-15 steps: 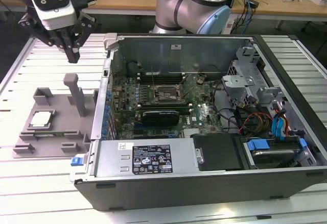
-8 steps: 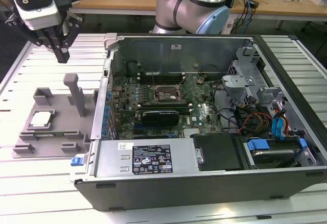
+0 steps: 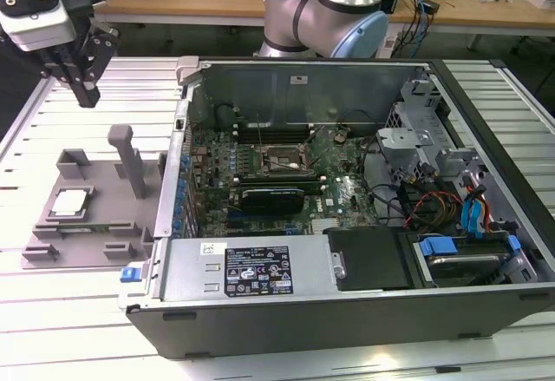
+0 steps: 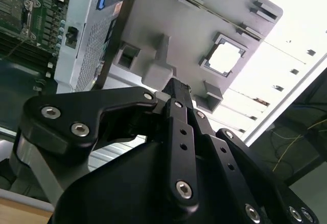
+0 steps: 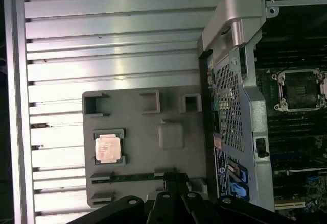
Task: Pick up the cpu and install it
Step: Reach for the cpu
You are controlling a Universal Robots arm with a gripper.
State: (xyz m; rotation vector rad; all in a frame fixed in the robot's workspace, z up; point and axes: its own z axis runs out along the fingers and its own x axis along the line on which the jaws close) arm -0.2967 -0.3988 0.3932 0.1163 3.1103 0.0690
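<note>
- I see the gripper [image 3: 88, 96] clenched on nothing, hanging over the slatted table [image 3: 35, 134] near the grey fixture [image 3: 108, 220].
- The cpu [image 3: 71, 202] lies flat in the fixture's square pocket, apart from the gripper.
- The open computer case [image 3: 347, 298] stands just beside the fixture.

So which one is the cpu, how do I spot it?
Find the big open computer case; on the exterior view's left of it lies a grey fixture. The cpu is the small flat square in one of its pockets, the only shiny silvery thing on that dull plastic.
</note>
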